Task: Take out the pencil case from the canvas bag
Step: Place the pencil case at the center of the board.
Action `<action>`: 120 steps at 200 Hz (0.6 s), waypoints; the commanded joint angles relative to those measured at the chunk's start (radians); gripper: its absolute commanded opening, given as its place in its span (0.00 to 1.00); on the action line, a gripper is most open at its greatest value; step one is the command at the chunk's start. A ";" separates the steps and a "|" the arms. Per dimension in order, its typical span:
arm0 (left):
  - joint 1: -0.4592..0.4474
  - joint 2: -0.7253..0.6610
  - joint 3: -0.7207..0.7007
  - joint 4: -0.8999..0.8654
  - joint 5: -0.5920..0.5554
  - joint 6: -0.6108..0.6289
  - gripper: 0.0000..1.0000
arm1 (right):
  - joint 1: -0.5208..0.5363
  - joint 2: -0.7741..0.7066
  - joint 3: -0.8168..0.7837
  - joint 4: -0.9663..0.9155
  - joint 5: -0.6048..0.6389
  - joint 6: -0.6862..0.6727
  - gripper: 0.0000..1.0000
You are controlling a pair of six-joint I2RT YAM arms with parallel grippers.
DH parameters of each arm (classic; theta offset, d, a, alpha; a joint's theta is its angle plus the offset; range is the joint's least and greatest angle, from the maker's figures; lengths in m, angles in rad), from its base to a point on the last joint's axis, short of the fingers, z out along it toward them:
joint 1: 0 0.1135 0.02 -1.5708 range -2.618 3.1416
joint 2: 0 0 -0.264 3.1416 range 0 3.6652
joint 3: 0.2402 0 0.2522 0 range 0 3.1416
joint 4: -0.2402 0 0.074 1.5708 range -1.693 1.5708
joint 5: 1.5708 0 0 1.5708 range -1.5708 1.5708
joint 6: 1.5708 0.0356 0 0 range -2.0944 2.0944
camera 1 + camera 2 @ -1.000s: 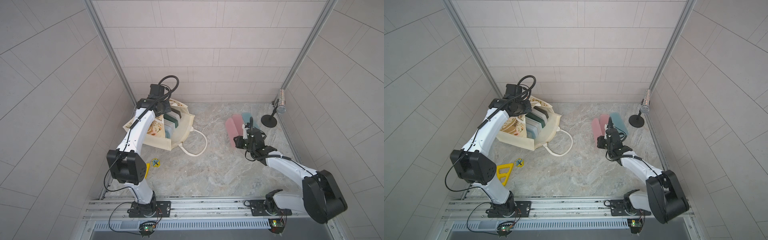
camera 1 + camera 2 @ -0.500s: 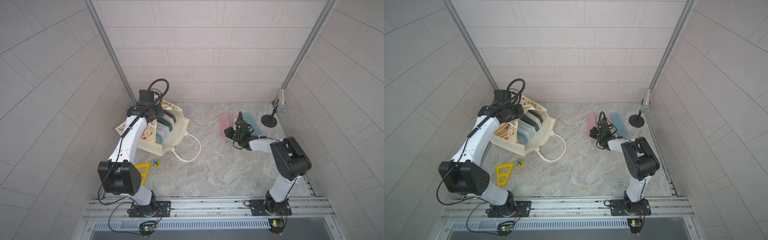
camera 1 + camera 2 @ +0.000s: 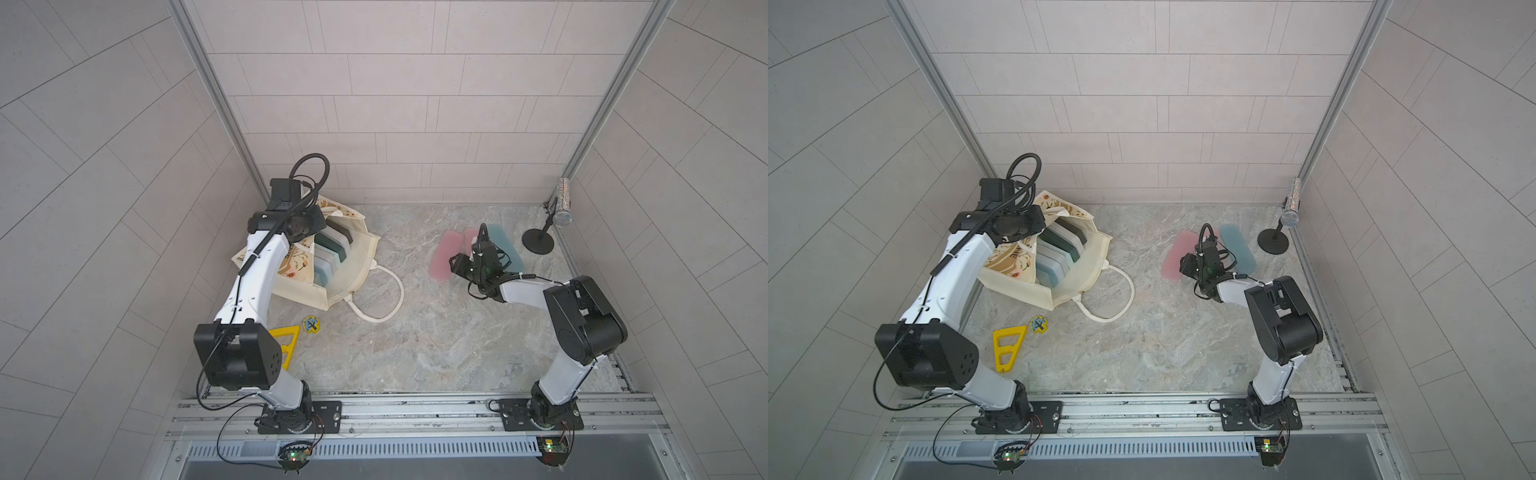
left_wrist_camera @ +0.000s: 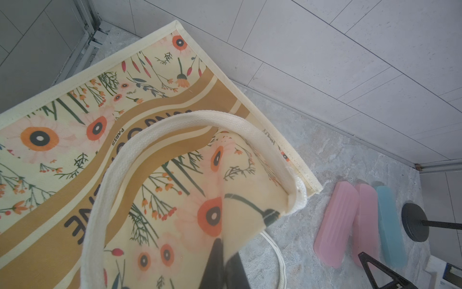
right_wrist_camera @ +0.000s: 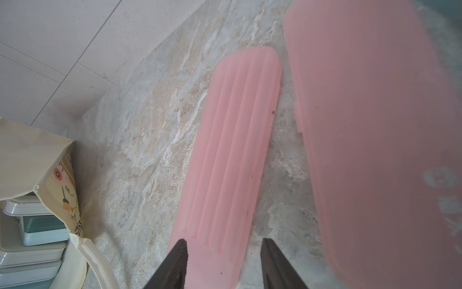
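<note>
Left gripper (image 4: pixel 222 260): fingers together, pinched on printed wall of canvas bag (image 3: pixel 355 266). Bag lay at table's left rear, mouth open, stacked cases (image 3: pixel 332 255) inside. Right gripper (image 5: pixel 222 250): jaws stood apart, straddling end of pink pencil case (image 5: pixel 232 150). Case lay flat on table (image 3: pixel 415 332), well apart from bag.

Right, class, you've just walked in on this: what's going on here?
Two robot arms are working on pencil cases and a canvas bag. The left gripper is shut on the bag's printed side, and several cases stand inside the bag. The right gripper is across the table, jaws open over one end of a pink pencil case that lies flat. A second pink case and a blue case lie beside it.
</note>
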 commanded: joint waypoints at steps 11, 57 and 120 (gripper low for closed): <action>0.006 -0.039 -0.004 0.052 0.023 -0.018 0.00 | 0.034 -0.126 0.028 -0.175 0.160 -0.158 0.51; 0.004 -0.069 -0.019 0.105 0.101 -0.010 0.00 | 0.144 -0.001 0.282 -0.454 0.310 -0.316 0.64; 0.006 -0.073 -0.027 0.118 0.116 -0.004 0.00 | 0.207 0.308 0.684 -0.763 0.467 -0.371 0.66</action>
